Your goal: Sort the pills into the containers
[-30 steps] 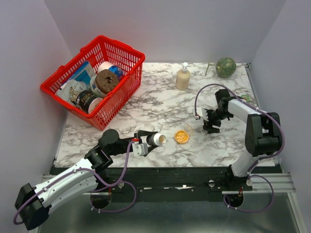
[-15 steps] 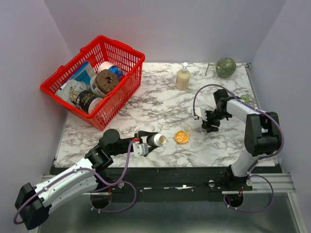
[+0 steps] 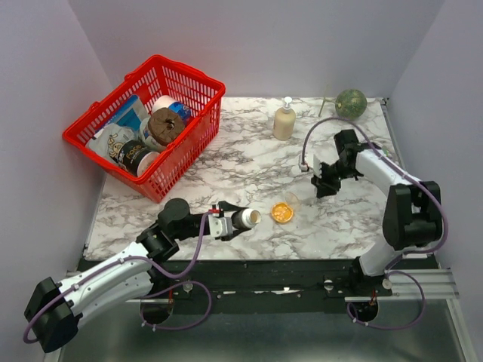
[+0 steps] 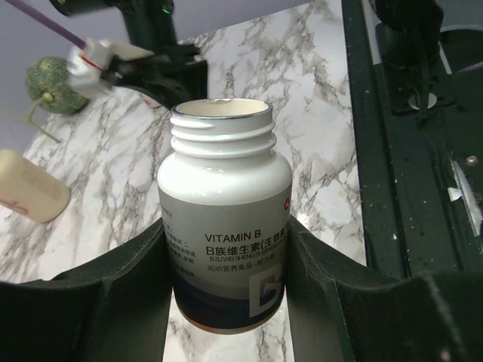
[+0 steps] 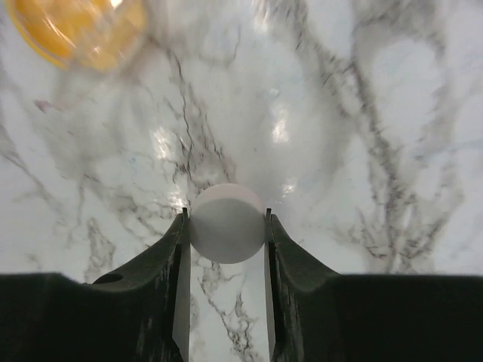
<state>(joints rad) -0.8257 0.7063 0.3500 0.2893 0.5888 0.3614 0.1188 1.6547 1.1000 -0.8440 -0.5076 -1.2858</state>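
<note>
Left gripper (image 4: pixel 226 241) jaws clamp the uncapped Vitamin B bottle (image 4: pixel 224 181); right gripper (image 5: pixel 226 223) jaws pinch a white cap (image 5: pixel 226 207) (orange pills (image 3: pixel 281 213) between).

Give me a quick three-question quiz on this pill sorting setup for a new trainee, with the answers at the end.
1. True or false: the pill bottle held in the left gripper has its cap on.
2. What is the right gripper holding? A) a white cap B) a spoon C) nothing
3. Fill in the blank: the orange pills lie in a shallow orange ____.

Key: 1 false, the mouth is open. 2 A. 3 dish.
</note>
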